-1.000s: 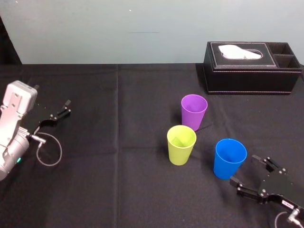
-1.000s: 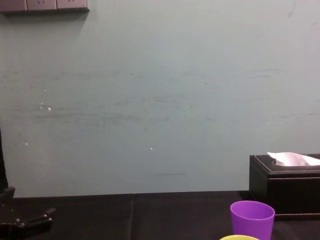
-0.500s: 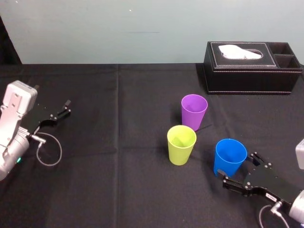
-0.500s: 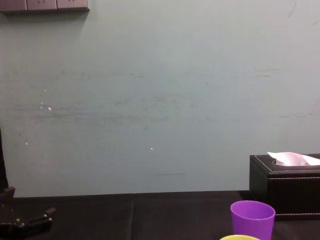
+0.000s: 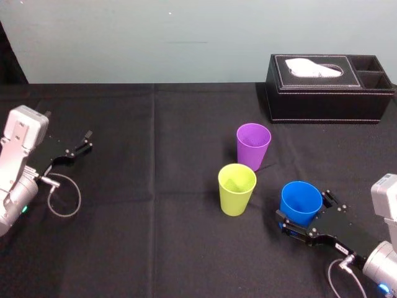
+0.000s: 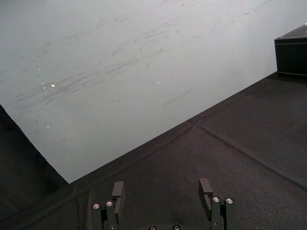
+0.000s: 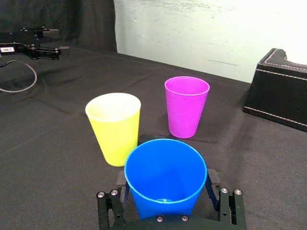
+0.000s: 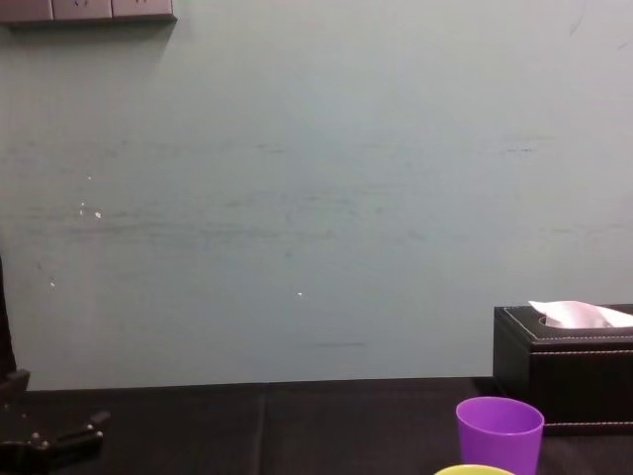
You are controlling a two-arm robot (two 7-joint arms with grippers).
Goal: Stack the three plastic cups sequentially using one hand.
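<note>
Nearest, on the right of the black-clothed table [image 5: 155,217], the right gripper [image 5: 304,212] has its fingers spread, one on each side of the lower part of the blue cup [image 5: 301,200]. In the right wrist view a thin gap seems to remain on each side, so I judge the cup straddled but not yet clamped. It stands upright, mouth up, directly ahead of the palm, so the fingers need only close.

The yellow-green cup [image 5: 236,188] stands to its left and slightly farther, apart from it. The purple cup [image 5: 253,144] is farther again. Both are upright.

Well apart on the left, the left gripper [image 5: 85,141] is parked, its fingers apart and empty. Its small white label is too small to read.

Farthest, on the right, sits a black tissue box [image 5: 329,99].
</note>
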